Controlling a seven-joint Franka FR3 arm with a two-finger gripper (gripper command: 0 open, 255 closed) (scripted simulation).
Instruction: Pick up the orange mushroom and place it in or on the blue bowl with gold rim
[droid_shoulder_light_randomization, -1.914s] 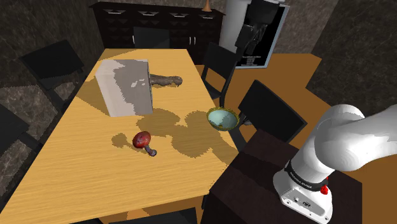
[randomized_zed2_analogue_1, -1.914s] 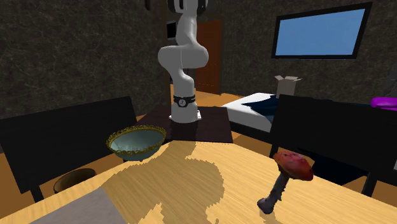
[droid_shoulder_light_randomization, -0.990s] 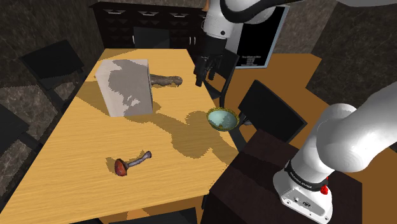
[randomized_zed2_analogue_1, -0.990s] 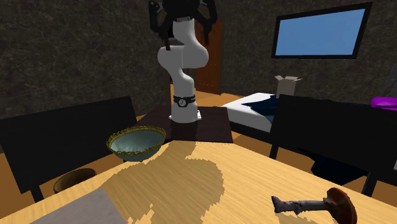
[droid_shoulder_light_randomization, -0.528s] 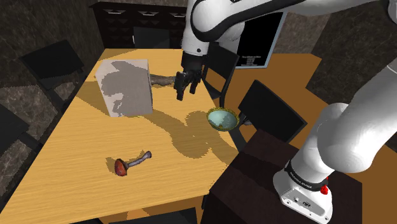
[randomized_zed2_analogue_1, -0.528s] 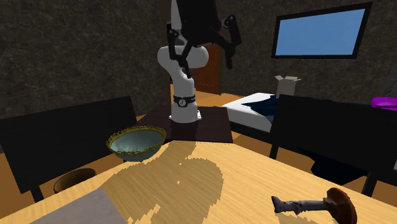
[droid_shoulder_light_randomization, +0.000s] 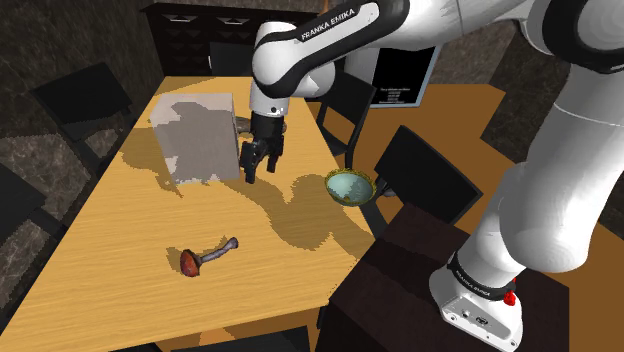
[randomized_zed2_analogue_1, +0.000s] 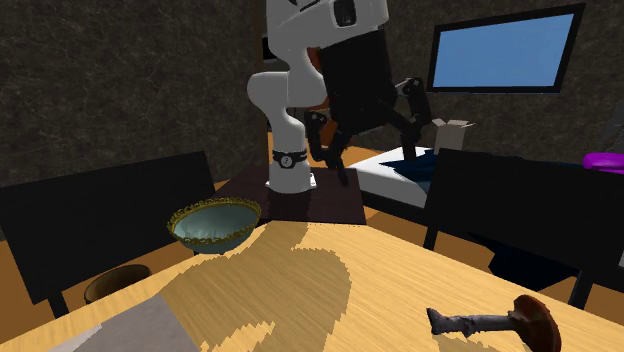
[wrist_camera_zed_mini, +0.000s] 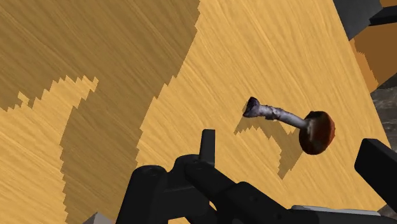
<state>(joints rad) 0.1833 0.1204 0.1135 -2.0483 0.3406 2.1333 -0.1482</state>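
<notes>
Containers: one bowl (droid_shoulder_light_randomization: 349, 187), blue-green inside with a gold rim, stands upright on the tabletop (droid_shoulder_light_randomization: 130, 240) at the edge nearest the stand. Its interior is bare; nothing lies in it.

Task item: one mushroom (droid_shoulder_light_randomization: 205, 257), reddish-brown cap on a grey stem. It lies on its side on the tabletop, well apart from the bowl, toward the shoulder view's lower left. In the wrist view its cap and stem both rest flat on the wood, casting a shadow beside them.

Gripper (droid_shoulder_light_randomization: 250, 168): one, black, hanging above the tabletop just beside the grey box (droid_shoulder_light_randomization: 195, 138), between that box and the bowl. The jaws stand wide apart and hold nothing. In the wrist view the mushroom appears between the two fingers (wrist_camera_zed_mini: 207, 145), down on the tabletop and untouched by them.

Count: one bowl, one mushroom, one grey box, one white arm. Two black chairs (randomized_zed2_analogue_1: 110, 225) show at the tabletop edge in the second exterior view, one behind the bowl and one toward that view's right
</notes>
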